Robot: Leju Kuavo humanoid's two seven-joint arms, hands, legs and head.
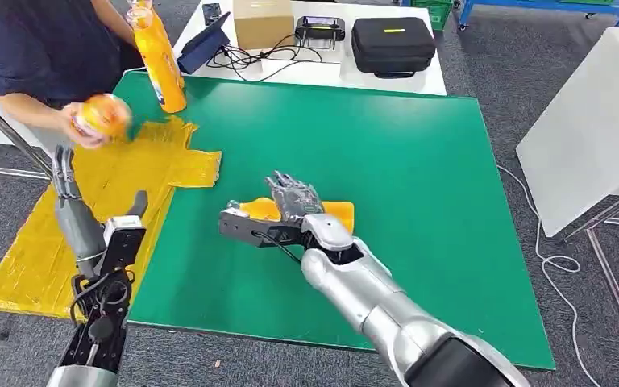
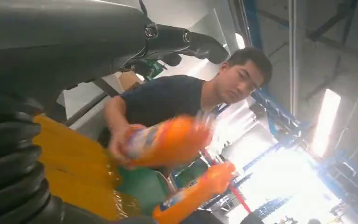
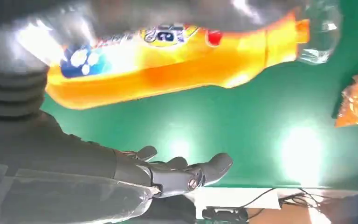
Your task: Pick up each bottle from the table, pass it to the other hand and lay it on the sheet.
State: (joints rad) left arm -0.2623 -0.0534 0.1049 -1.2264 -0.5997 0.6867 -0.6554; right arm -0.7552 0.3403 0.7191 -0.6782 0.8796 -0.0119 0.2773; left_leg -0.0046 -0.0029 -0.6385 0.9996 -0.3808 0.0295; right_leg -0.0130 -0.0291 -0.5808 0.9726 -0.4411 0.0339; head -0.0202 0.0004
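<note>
An orange bottle lies on its side on the green mat. My right hand is spread over it with its fingers straight. In the right wrist view the bottle lies between the thumb and the outstretched fingers, which are not closed on it. My left hand stands empty over the yellow sheet, fingers up and apart. A person holds a second orange bottle above the sheet, blurred in the left wrist view. With the other hand they steady a third bottle upright at the mat's far left corner.
Behind the mat stands a white table with a black case, a cardboard box and cables. A white panel leans at the right. The person's body is close to the sheet's far left side.
</note>
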